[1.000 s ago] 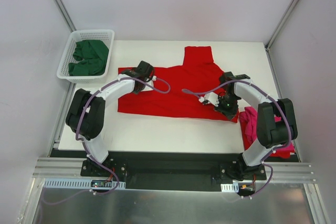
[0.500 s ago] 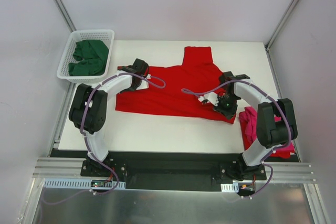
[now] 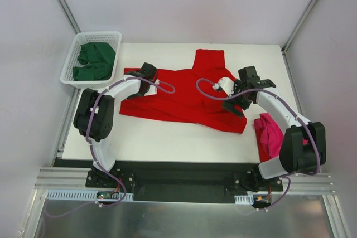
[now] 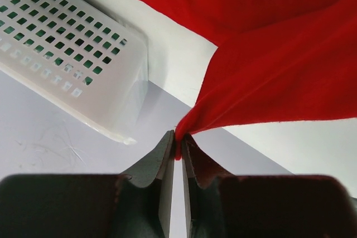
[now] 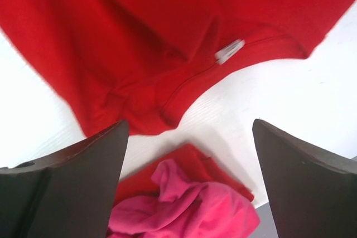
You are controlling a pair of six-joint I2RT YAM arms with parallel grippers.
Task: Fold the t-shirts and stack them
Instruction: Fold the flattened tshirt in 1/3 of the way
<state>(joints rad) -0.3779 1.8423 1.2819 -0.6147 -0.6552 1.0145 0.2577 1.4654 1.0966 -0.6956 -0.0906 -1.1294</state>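
The red t-shirt (image 3: 189, 96) is lying spread over the middle of the surface (image 3: 167, 137), its long axis running left to right, with one sleeve pointing toward the far edge. The left fingers (image 4: 162, 165) are pinching together on the shirt's far-left corner, just beside the white basket (image 3: 100, 35), and the cloth is fanning out from that pinch toward the right. The right fingers (image 5: 72, 182) are standing wide apart and gripping nothing. They are hovering over the shirt's right end, where the wrist view is showing a hemmed edge with a small white label.

The right end is lying directly below those open fingers and a little to their left, so the right arm is much the nearer one to it. The left arm is well apart from it at the opposite end. Any next pinch there is probably falling to the right arm, which would need to come down on that edge.

The magenta t-shirt (image 3: 271, 133) is sitting crumpled at the near right, just beside the red shirt's near-right corner. Dark green t-shirts (image 3: 95, 59) are resting in the basket at the far left.
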